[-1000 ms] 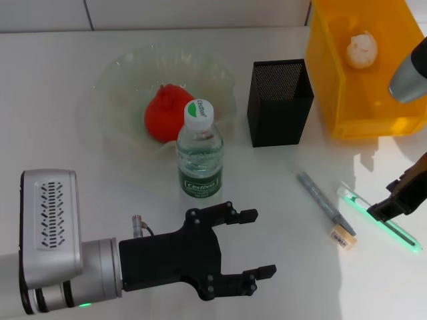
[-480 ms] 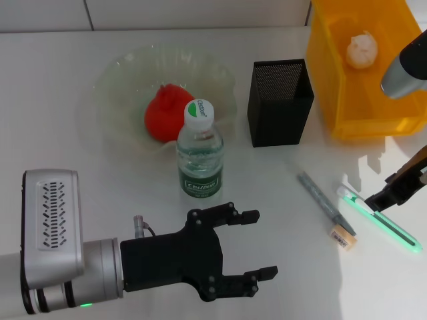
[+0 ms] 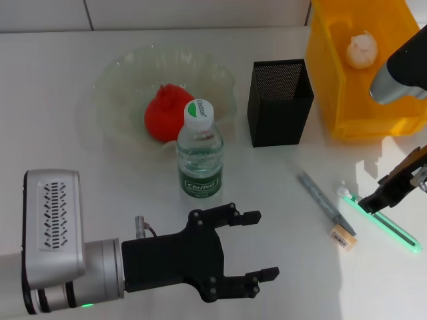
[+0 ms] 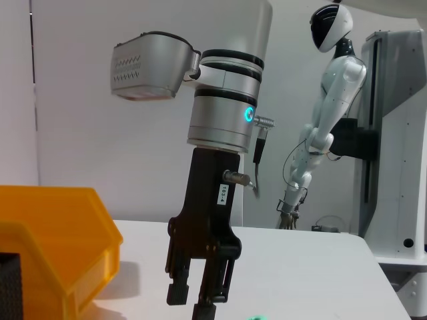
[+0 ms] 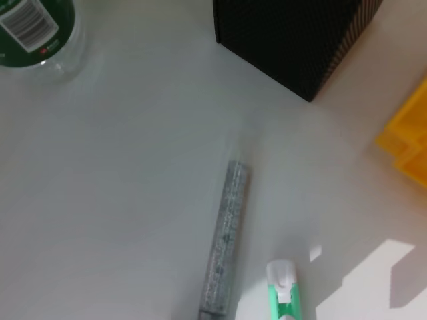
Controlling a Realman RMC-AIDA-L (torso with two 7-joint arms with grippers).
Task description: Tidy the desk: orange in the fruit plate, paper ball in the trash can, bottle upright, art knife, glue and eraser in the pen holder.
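Right gripper (image 3: 375, 200) hovers over green-and-white slim art knife (image 3: 380, 219) on table, fingers narrowly parted, not holding it. To grip well — centre both fingers across handle before closing. Left gripper (image 3: 257, 244) idle, fingers wide.

Red-orange orange (image 3: 165, 112) resting in wavy pale-green fruit plate (image 3: 120, 80). Clear bottle (image 3: 199, 152), green label, white cap, upright just in front of plate. Crumpled white paper ball (image 3: 361, 50) inside yellow trash can (image 3: 347, 100). Black mesh pen holder (image 3: 279, 103) standing between plate and can. Grey glitter glue stick (image 3: 322, 201), tan eraser (image 3: 343, 237) and green art knife (image 3: 383, 222) lying flat on worktop.
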